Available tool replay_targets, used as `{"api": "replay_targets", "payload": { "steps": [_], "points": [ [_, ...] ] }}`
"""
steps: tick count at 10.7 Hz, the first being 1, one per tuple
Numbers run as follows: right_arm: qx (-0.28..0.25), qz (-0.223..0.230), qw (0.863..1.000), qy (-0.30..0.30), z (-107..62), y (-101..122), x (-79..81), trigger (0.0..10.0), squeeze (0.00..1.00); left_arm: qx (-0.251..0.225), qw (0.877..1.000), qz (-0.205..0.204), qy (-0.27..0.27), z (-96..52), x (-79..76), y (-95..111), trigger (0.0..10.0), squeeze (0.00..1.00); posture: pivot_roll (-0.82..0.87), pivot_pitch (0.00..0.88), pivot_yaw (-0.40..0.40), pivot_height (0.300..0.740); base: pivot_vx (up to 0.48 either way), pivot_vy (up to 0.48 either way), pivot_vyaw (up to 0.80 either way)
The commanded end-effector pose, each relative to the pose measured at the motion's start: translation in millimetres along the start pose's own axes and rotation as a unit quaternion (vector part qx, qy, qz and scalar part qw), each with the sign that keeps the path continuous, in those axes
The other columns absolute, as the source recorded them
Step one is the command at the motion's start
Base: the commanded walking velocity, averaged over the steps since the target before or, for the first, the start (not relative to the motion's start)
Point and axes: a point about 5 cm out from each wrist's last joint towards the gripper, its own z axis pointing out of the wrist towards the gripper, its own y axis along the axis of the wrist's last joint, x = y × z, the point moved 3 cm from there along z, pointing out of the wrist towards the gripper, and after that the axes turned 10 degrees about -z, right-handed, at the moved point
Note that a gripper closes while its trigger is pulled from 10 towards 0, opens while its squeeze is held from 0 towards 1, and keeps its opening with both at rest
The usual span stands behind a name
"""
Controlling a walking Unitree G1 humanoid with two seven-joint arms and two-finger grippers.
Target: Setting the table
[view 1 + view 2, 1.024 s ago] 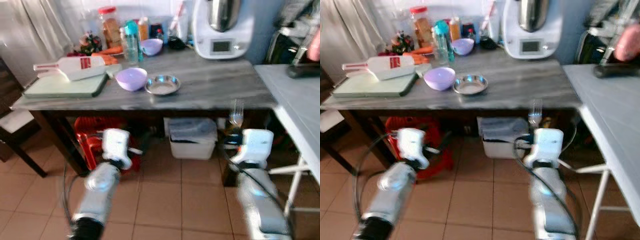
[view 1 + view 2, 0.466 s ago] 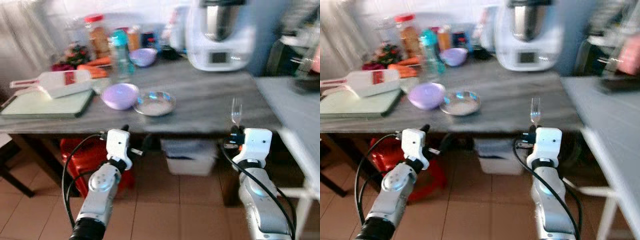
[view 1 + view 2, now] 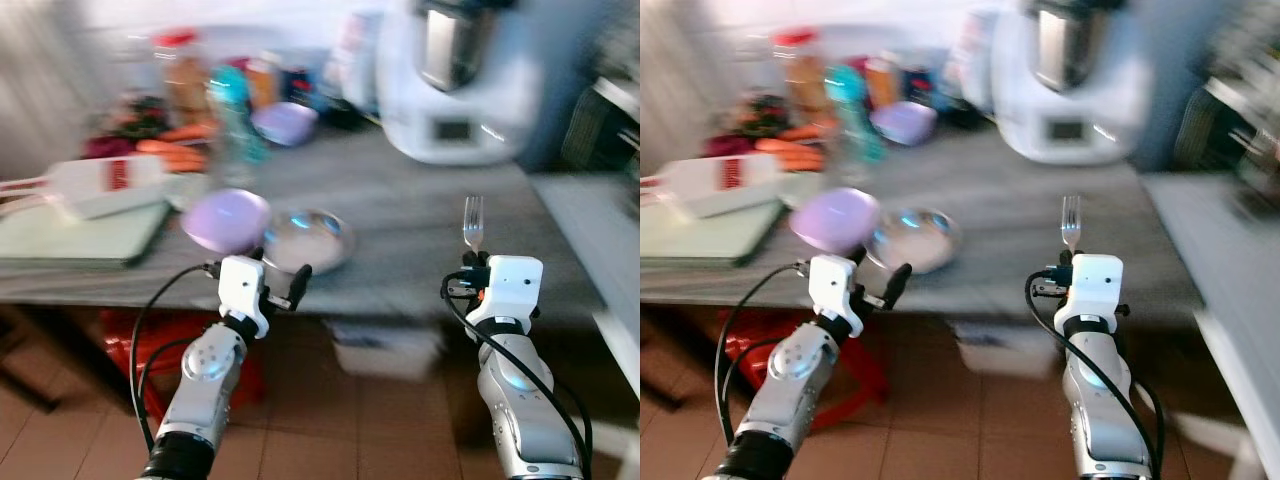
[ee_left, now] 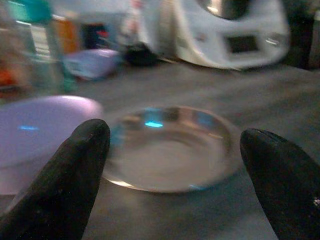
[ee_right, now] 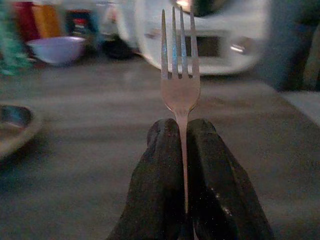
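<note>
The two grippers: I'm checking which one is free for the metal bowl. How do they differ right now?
The right gripper has its jaws shut on the handle of a fork, tines up; the left gripper has its jaws wide open and holds nothing. The left one is lined up on the metal bowl, beside the purple bowl; the right one faces bare grey table. Both are raised near the table's front edge.

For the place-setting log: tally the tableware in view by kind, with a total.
Fork: 1, held by the right gripper
Metal dish: 1
Purple bowls: 2, near and far
Total: 4
</note>
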Motion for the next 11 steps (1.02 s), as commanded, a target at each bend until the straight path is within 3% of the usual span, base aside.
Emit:
{"api": "replay_targets", "payload": {
  "steps": [1,5,8,11],
  "points": [
    [-0.017,0.011,1.000,0.019,2.5,9.1,12.5,10.0,0.00,-0.012,1.000,0.015,0.021,-4.4,13.4,7.2,10.0,0.00,0.02,0.000,0.086,0.740,0.000,0.000,0.00],
    [-0.019,0.013,1.000,0.019,2.1,8.4,12.8,10.0,0.00,-0.039,0.997,0.038,0.047,-15.0,19.4,17.0,10.0,0.00,0.02,0.000,0.088,0.740,0.000,0.000,0.00],
    [-0.019,0.013,1.000,0.020,1.7,7.7,13.1,10.0,0.00,-0.019,0.998,0.049,0.021,-28.1,14.0,8.1,10.0,0.00,0.03,0.000,0.085,0.740,0.000,0.000,0.00],
    [-0.018,0.020,0.999,0.018,3.1,7.6,15.1,10.0,0.00,0.003,0.999,0.045,-0.011,-34.1,11.6,0.5,10.0,0.00,0.03,0.000,0.089,0.740,0.000,0.000,0.49]
  ]
}}
